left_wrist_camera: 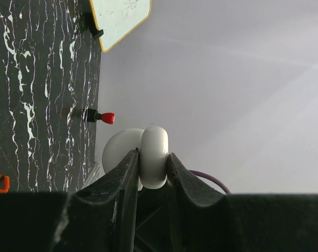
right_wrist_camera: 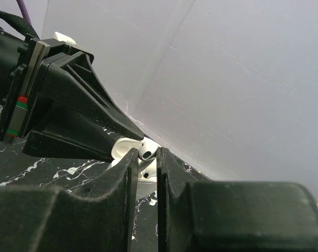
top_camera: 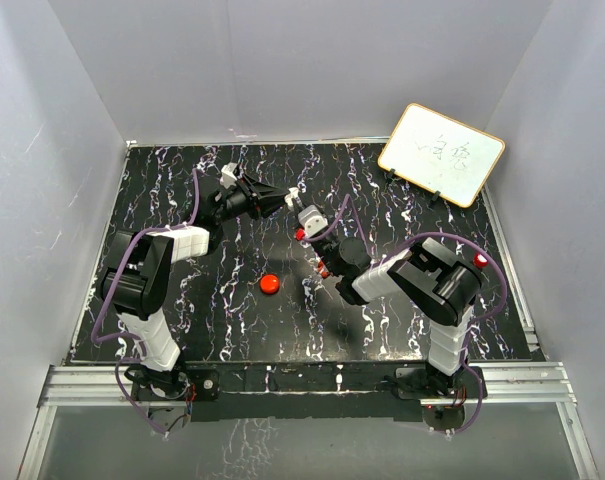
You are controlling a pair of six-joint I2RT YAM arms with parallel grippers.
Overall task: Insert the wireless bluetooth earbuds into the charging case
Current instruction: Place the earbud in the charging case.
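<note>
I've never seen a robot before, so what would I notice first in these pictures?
Probably the left claw and right claw meeting nose to nose above the middle of the table. The left one pinches a white charging case, and the right one holds a tiny white earbud right beside it. Then the little red round thing, lying alone on the table.

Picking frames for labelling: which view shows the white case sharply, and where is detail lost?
Left wrist: white case sharp, evenly lit, no glare. Right wrist: earbud sharp, but the dark foreground jaws swallow detail. Top external: both too small to resolve.
</note>
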